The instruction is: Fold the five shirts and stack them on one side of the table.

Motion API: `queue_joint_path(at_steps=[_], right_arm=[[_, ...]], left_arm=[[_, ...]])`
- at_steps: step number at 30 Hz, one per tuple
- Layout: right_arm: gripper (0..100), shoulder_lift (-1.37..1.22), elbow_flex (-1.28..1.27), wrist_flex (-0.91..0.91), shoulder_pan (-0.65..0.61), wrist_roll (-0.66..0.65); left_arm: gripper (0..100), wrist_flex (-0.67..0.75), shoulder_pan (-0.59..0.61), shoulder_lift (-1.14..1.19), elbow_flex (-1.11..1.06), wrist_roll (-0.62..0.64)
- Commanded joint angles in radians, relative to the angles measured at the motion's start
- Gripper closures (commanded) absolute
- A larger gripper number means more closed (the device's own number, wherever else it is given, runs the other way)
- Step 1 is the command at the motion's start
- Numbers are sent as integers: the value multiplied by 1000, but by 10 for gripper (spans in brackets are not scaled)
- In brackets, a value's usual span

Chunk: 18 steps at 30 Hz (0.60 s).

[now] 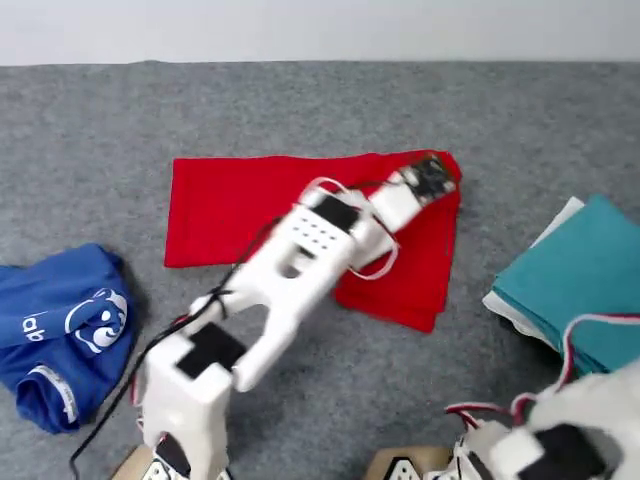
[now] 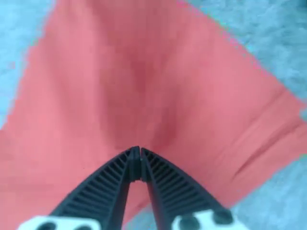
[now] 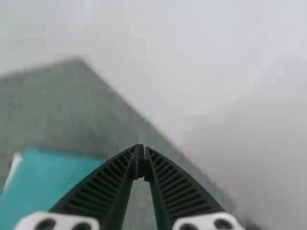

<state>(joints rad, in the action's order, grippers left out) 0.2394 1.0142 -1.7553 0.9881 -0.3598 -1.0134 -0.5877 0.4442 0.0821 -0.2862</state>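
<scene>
Red shirt (image 1: pixel 230 210) lies centrally on the grey surface (image 1: pixel 400 110), partly folded. Left gripper (image 2: pixel 140 151): fingers pressed together over its near part, grasp uncertain. Right gripper (image 3: pixel 140 148): closed, empty. Best practice: draw the edge squarely across, aligning hems.

Your left arm (image 1: pixel 290 280) lies slantwise over the red shirt (image 1: pixel 225 205) and blocks the middle. You have bare table (image 1: pixel 300 110) along the far edge, between the red shirt and the blue shirt (image 1: pixel 60 330), and between the red shirt and the teal stack (image 1: pixel 585 270) at the right.
</scene>
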Motion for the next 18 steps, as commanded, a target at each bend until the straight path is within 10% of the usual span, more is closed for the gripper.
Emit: queue_joint_path(at_steps=[1, 18], right_arm=[[988, 168, -267, -38, 61, -66], [988, 283, -457, -5, 74, -164]], left_arm=[[992, -74, -68, 78, 130, -17], [925, -709, -103, 545, 805, -49]])
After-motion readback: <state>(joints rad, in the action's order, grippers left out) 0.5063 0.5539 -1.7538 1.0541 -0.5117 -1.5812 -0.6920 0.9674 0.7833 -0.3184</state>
